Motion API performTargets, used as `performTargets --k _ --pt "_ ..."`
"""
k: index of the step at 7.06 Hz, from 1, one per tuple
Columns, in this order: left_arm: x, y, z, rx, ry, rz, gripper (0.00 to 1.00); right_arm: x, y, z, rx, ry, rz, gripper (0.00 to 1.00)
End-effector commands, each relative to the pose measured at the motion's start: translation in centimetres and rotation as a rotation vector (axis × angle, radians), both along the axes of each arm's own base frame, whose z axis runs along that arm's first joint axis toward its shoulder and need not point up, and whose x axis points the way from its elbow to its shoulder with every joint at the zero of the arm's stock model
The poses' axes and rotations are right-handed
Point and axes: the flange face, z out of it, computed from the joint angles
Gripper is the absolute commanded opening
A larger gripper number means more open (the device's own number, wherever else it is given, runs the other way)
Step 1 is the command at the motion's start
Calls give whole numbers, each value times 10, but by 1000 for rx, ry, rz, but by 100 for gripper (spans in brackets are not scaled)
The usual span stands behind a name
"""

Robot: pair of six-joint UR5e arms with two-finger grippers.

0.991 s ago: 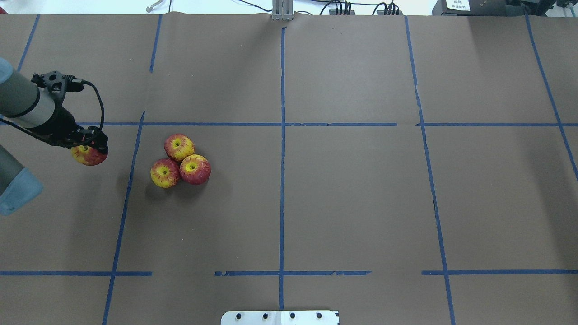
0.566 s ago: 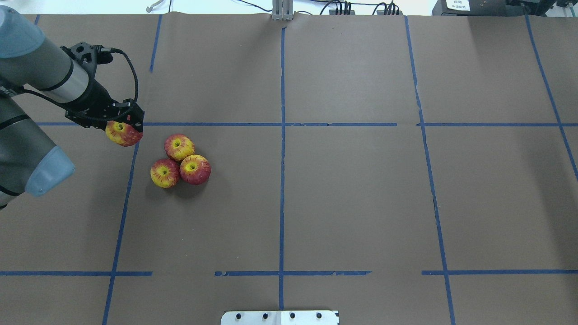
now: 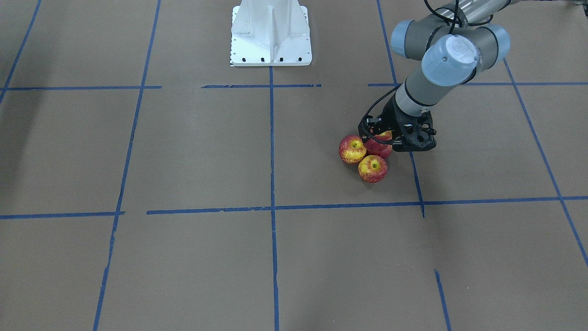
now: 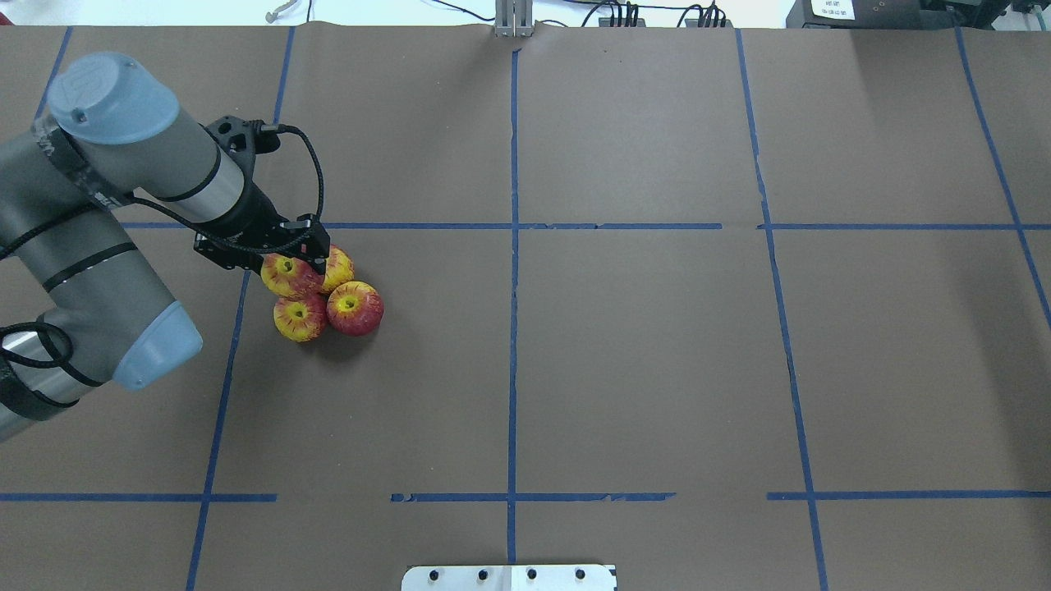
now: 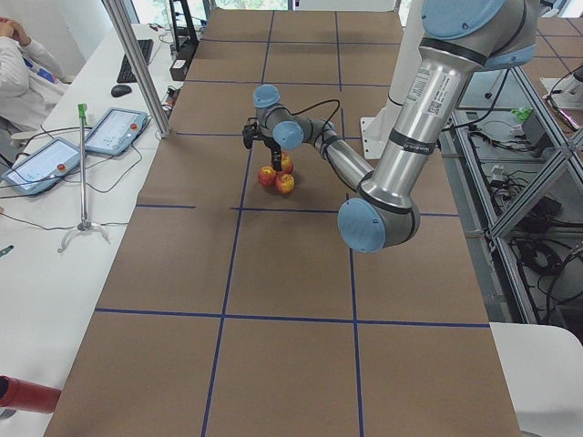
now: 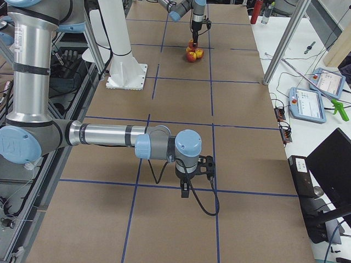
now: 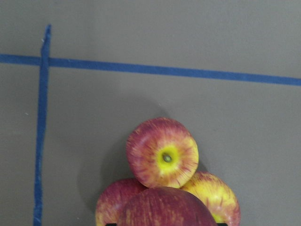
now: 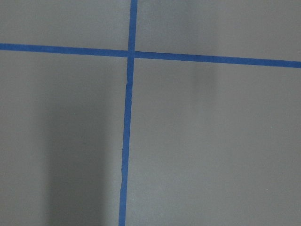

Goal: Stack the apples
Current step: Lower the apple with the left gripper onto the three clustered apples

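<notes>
beneath left claw's [image 4: 285, 258] apple [image 7: 167, 208], wrist view shows three apples [image 7: 162, 153]; front seemingly two.

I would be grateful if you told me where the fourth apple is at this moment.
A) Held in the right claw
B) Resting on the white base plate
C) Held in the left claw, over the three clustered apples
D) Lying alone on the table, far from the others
C: the left claw grips the fourth apple directly over the three clustered apples, as the left wrist view also shows.
</notes>
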Motion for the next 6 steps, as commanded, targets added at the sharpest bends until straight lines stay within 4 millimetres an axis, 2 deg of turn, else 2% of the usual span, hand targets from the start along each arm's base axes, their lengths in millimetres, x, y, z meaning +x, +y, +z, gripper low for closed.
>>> performTargets --k 1,6 --pt "8 5 3 -11 -5 8 0 0 0 0 -1 0 0 100" --pt "10 4 4 7 -4 13 0 0 0 0 -1 0 0 100"
